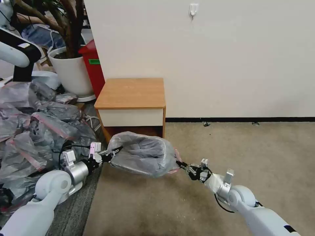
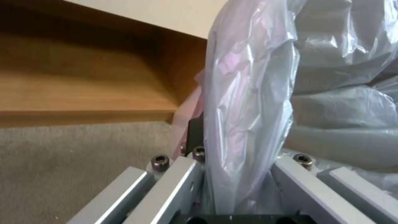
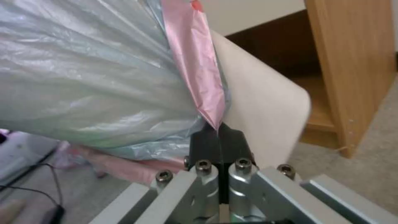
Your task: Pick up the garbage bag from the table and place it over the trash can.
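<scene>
Carpet (image 1: 197, 196) fronts the table (image 1: 131, 93); both tools, left (image 1: 113, 153) and right (image 1: 183, 166), seemingly clamp the garbage bag (image 1: 141, 154).

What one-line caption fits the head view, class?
Left gripper and right gripper hold the garbage bag stretched over the trash can, before the table.
</scene>
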